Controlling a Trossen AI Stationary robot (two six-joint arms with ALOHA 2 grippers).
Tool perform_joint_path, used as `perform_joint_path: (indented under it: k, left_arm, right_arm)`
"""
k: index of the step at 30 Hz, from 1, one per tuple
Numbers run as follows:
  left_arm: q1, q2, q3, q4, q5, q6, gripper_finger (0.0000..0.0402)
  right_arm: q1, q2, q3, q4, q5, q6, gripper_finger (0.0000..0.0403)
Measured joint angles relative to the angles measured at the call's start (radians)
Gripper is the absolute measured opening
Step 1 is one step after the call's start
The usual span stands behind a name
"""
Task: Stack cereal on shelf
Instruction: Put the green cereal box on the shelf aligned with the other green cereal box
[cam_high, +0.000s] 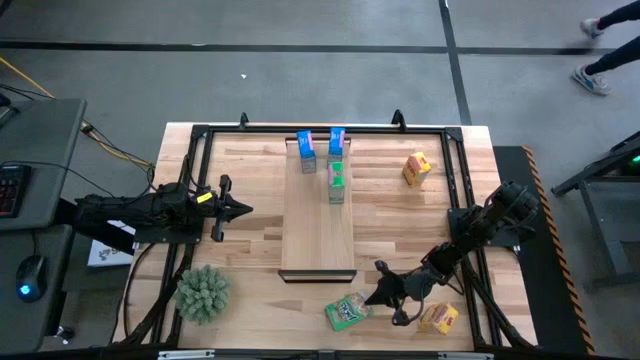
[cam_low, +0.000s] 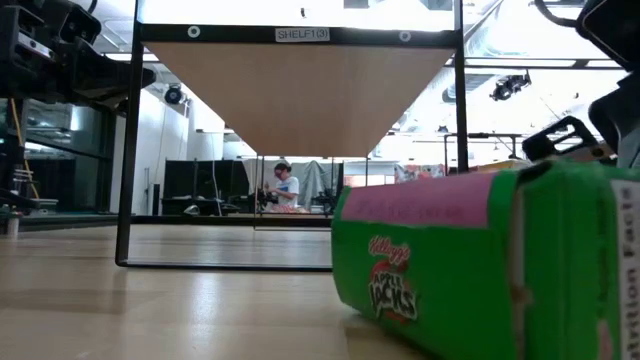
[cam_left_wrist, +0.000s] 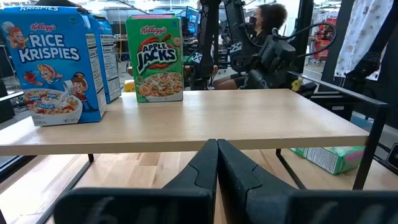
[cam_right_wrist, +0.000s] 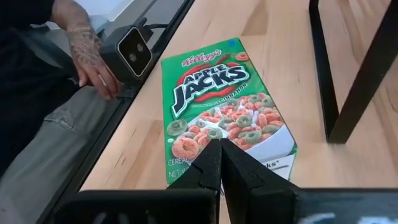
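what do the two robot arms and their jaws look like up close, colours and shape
Both arms are matte black and jointed. The left arm carries a small yellow marking near its wrist. The left gripper and the right gripper look alike: two dark, smooth, wedge-shaped jaws tapering to a point, mounted on a wide black crossbar. No sleeves show, and I cannot make out cables on the arms.

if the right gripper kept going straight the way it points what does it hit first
Most likely the green Apple Jacks box lying flat on the tabletop, directly ahead of the shut right gripper. The gap between them is hard to judge.
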Motion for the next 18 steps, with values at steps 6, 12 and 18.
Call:
perform_joint_path:
  k: [6, 12, 18]
  left_arm:
    - [0.0, 0.0, 0.0, 0.0, 0.0, 0.0, 0.0003]
    - [0.0, 0.0, 0.0, 0.0, 0.0, 0.0, 0.0003]
    - [0.0, 0.0, 0.0, 0.0, 0.0, 0.0, 0.0003]
  right_arm:
    - [0.0, -0.004, 0.002, -0.045, 0.003, 0.029, 0.0]
    - [0.012, -0.005, 0.003, -0.068, 0.007, 0.039, 0.0]
    - [0.021, -0.027, 0.002, -0.11, 0.0, 0.063, 0.0]
